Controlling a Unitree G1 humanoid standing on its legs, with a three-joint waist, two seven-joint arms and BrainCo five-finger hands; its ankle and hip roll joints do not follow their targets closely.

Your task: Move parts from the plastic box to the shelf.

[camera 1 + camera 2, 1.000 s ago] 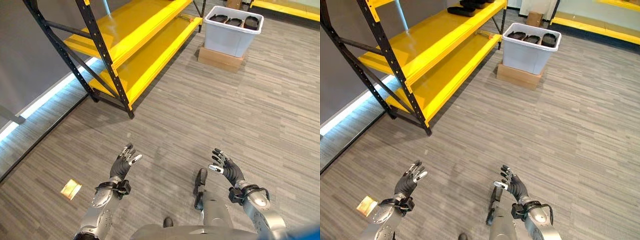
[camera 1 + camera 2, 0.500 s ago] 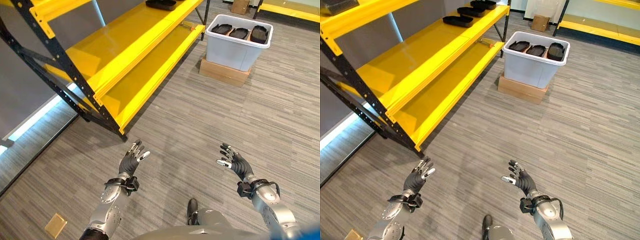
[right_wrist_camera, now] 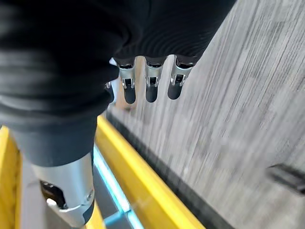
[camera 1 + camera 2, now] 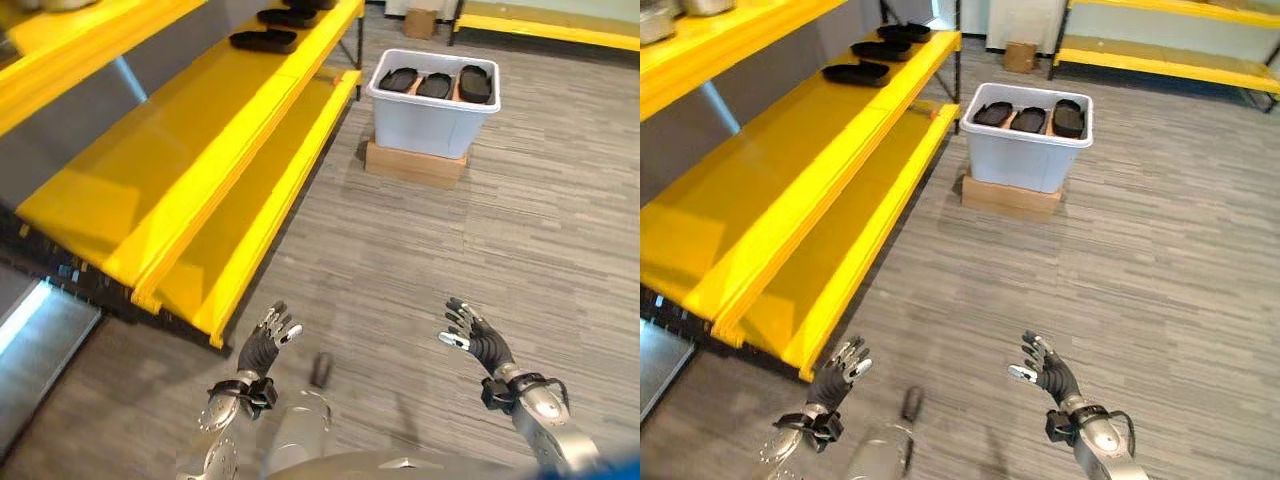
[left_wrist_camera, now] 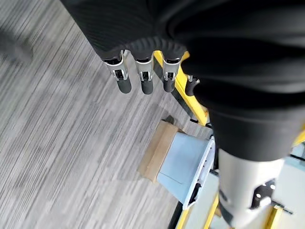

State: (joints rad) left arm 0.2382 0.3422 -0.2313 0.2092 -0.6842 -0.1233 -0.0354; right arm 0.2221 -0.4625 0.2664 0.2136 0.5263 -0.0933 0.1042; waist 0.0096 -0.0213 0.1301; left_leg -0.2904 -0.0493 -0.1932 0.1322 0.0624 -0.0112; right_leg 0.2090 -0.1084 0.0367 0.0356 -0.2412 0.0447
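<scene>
A pale grey plastic box (image 4: 430, 108) stands on the floor ahead on a flat cardboard carton (image 4: 414, 163). Three black parts (image 4: 437, 84) lie side by side in it. The yellow shelf (image 4: 150, 170) runs along my left, and more black parts (image 4: 264, 40) lie on its far end. My left hand (image 4: 262, 346) and right hand (image 4: 479, 338) hover low in front of me, well short of the box, both open and holding nothing. The box (image 5: 188, 164) also shows in the left wrist view past the left hand's fingers (image 5: 143, 78).
A lower yellow shelf board (image 4: 262, 215) juts toward the grey plank floor near my left hand. Another yellow rack (image 4: 1160, 60) runs along the far wall, with a small brown carton (image 4: 1018, 56) beside it. Open floor lies between me and the box.
The camera has moved forward and turned, so the shelf now runs close along my left and the box sits nearer the middle. Both hands stay open and empty.
</scene>
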